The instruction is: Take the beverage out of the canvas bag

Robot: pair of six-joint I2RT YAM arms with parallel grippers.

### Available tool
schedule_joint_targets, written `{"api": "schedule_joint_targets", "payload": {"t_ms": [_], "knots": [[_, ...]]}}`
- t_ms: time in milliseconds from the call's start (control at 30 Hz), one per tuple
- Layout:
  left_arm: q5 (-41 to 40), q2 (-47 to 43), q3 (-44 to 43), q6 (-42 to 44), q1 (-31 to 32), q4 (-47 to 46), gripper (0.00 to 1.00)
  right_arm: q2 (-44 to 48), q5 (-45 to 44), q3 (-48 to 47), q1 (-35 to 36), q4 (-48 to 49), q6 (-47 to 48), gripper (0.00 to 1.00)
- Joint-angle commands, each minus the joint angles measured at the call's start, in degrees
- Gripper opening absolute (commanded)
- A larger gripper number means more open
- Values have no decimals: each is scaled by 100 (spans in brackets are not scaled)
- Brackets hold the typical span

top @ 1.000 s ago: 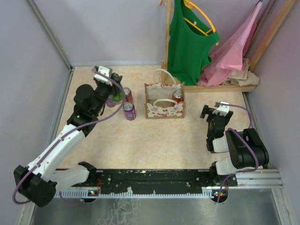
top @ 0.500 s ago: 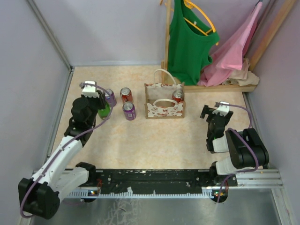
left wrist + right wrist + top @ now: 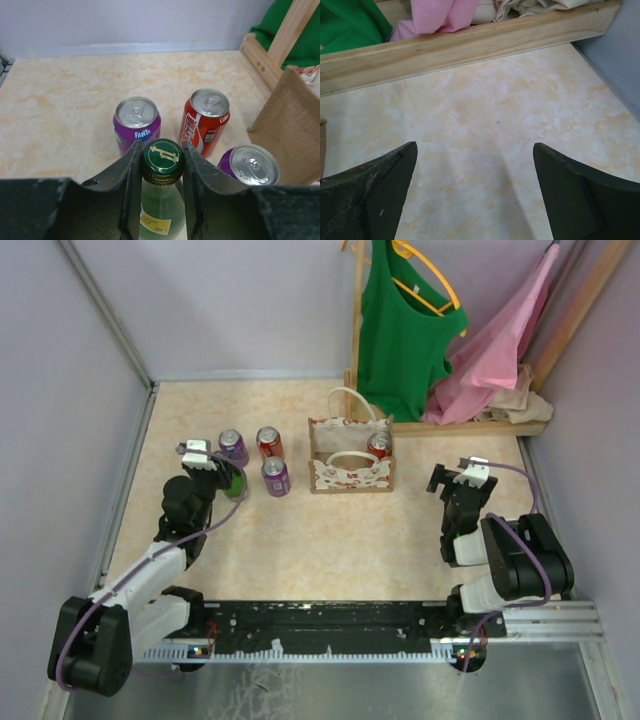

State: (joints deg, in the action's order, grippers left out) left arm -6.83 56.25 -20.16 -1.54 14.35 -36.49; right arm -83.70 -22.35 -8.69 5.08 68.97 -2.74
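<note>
My left tool [image 3: 160,156] pinches the green glass bottle [image 3: 158,220] by its neck, left of centre, beside three aluminium soda cans [image 3: 268,440] already on the desk [image 3: 330,540]. My right tool [image 3: 475,167] sits spread. The cream floral canvas bag [image 3: 350,474], mid-frame, holds one red can [image 3: 378,447] to remove.

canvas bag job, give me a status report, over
Left gripper shut on green bottle, outside canvas bag, beside three cans. Right gripper open, empty, right of the bag. One red can inside it.

The marbled beige table [image 3: 330,530] bears a purple can [image 3: 233,446], a red can [image 3: 269,441] and a second purple can [image 3: 276,477], clustered upright. The canvas bag [image 3: 350,468] stands beside them, right
</note>
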Motion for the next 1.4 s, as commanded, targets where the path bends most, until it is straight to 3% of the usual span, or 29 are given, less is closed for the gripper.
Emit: {"api": "schedule_joint_targets", "payload": {"t_ms": [0, 167, 267, 567, 633, 733, 867, 1133, 1367], "knots": [[213, -33, -23, -93, -42, -1921, 0, 47, -4, -116, -25, 257, 4, 99], [136, 179, -140, -103, -55, -1915, 3, 55, -6, -116, -25, 257, 8, 99], [103, 308, -206, -123, -62, -1887, 20, 50, -2, -116, -25, 257, 10, 99], [142, 526, -115, -162, -98, -2161, 21, 48, -5, -114, -25, 257, 2, 99], [178, 544, -101, -151, -99, -2160, 32, 58, -6, -116, -25, 257, 5, 99], [151, 576, -73, -142, -107, -2133, 69, 51, -6, -116, -26, 257, 3, 99], [101, 681, -70, -117, -134, -2133, 87, 47, -11, -116, -25, 257, 9, 99], [380, 671, -452, -189, -143, -1870, 99, 51, -6, -111, -25, 257, 2, 99], [1701, 881, -2162, -212, 114, -567, 99, 47, -4, -116, -25, 260, 6, 99]]}}
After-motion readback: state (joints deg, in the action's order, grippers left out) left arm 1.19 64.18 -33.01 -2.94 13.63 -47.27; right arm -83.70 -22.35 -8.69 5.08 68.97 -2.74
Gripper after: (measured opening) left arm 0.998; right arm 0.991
